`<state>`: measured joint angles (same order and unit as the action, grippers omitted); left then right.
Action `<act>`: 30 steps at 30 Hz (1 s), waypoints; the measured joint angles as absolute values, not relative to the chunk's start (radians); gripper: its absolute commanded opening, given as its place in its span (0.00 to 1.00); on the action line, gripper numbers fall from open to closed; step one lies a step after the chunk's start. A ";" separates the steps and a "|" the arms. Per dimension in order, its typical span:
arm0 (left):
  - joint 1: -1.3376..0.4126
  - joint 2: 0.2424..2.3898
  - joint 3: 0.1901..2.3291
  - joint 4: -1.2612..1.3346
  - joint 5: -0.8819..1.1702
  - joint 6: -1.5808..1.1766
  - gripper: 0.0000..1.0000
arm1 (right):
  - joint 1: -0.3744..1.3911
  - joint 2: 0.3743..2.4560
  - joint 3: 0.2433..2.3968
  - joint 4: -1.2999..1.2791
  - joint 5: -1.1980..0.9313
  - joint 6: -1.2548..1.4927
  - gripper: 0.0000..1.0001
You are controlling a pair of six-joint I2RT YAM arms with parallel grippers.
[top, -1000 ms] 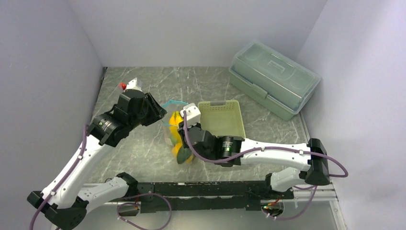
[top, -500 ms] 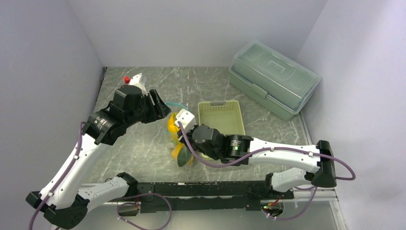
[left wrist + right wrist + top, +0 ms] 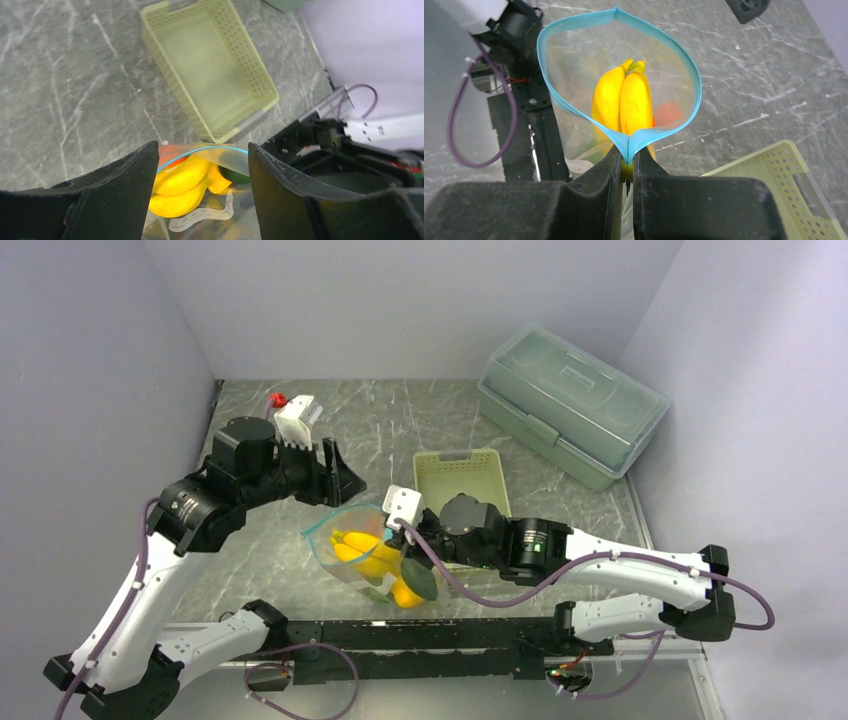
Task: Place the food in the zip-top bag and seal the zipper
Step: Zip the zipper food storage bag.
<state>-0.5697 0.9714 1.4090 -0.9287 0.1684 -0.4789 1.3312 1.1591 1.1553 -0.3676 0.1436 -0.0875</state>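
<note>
R gripper (image 3: 626, 159) nipped tight on zipper (image 3: 617, 11) at its fold; bag mouth gapes. L gripper (image 3: 202, 165) jaws wide, holding nothing, just above zip-top bag (image 3: 365, 565), lower centre of top view. Bananas (image 3: 624, 100) inside.

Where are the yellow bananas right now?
In the top view, the yellow toy bananas lie inside the clear plastic zip-top bag near the front middle of the grey marbled table, just left of the pale green perforated basket.

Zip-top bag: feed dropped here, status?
Left tool open, clear of bag. Right tool shut on zipper. Mouth open, bananas inside. Nothing in the way.
</note>
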 measured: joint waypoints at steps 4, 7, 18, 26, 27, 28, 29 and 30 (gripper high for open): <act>-0.570 0.949 1.409 -0.912 0.287 -0.410 0.81 | 1.328 1.141 1.156 -0.403 0.065 -0.121 0.00; -0.570 0.936 1.396 -0.871 0.400 -0.365 0.87 | 1.321 1.133 1.156 -0.427 0.010 -0.140 0.00; -0.570 0.935 1.250 -0.731 0.691 -0.281 1.00 | 1.220 1.129 1.206 -0.479 -0.186 -0.154 0.00; -0.570 0.960 1.194 -0.643 0.823 -0.241 0.99 | 1.146 1.129 1.243 -0.500 -0.360 -0.154 0.00; -0.570 0.960 1.190 -0.629 0.836 -0.236 0.98 | 1.142 1.129 1.244 -0.504 -0.380 -0.154 0.00; -0.570 0.960 1.188 -0.616 0.847 -0.230 0.98 | 1.138 1.129 1.245 -0.508 -0.398 -0.154 0.00; -0.570 0.960 1.185 -0.599 0.860 -0.226 0.98 | 1.136 1.129 1.245 -0.514 -0.418 -0.154 0.00; -0.570 0.960 1.184 -0.586 0.870 -0.224 0.97 | 1.135 1.129 1.245 -0.517 -0.430 -0.154 0.00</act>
<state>-0.5697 0.9596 1.1839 -0.5858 0.8700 -0.2237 1.1351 1.1294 1.2446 -0.5171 -0.4305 -0.1535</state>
